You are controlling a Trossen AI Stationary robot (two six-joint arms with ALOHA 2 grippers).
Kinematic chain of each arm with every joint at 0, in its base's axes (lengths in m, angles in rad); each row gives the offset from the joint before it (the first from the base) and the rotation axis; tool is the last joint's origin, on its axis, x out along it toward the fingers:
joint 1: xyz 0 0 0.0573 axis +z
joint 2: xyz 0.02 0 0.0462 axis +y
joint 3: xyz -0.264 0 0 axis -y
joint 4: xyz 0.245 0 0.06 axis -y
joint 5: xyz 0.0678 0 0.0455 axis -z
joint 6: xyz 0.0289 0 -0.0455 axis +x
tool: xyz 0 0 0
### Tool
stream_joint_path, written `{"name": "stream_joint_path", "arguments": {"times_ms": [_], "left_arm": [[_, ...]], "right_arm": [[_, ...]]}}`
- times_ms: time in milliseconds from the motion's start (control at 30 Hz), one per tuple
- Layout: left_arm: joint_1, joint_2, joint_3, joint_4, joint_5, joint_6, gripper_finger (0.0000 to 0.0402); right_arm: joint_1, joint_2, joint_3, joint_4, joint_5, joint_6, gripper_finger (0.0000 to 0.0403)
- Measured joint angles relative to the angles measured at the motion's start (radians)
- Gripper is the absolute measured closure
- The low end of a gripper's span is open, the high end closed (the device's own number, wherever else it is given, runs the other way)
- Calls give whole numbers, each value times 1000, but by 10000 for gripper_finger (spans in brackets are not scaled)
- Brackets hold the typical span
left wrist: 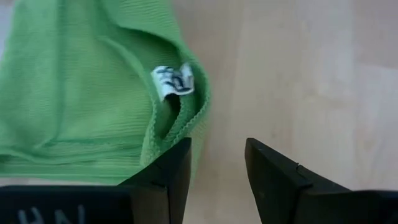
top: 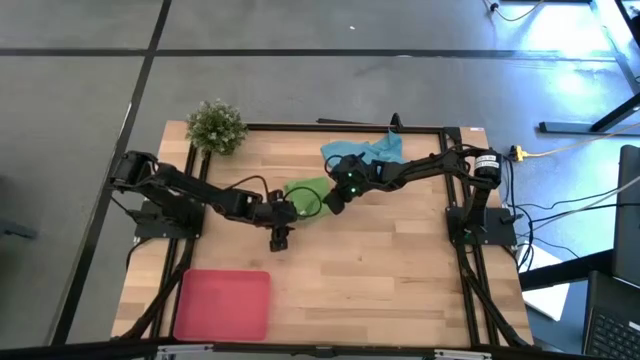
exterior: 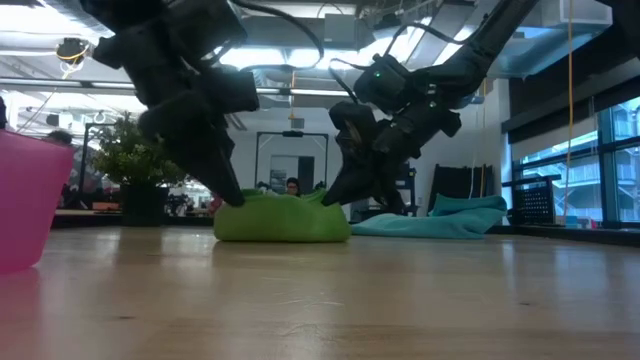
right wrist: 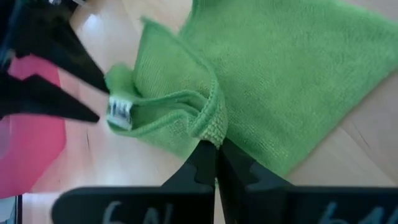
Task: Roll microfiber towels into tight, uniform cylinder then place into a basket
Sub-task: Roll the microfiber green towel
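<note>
While on wood table [top: 400, 270] | right jaws pinch green towel [top: 308, 190] | left jaws parted, empty

white tag [left wrist: 173, 81] on green towel [left wrist: 74, 93], print unreadable

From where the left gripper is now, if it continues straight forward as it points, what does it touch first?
Probably the green towel: its labelled corner lies just ahead of the open left gripper. Bare wooden table shows between the fingers, so depth stays unclear.
</note>
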Motion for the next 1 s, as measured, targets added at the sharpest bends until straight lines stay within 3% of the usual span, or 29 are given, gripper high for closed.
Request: {"name": "stream_joint_path", "arguments": {"times_ms": [300, 733, 1000], "left_arm": [[59, 1, 0, 1, 7, 16, 260], [73, 70, 0, 4, 15, 14, 260], [73, 126, 2, 12, 13, 14, 260]], "right_arm": [[0, 0, 0, -87, -121, 1, 399], [-3, 0, 0, -154, -89, -31, 399], [-3, 0, 0, -153, -40, -1, 341]]}}
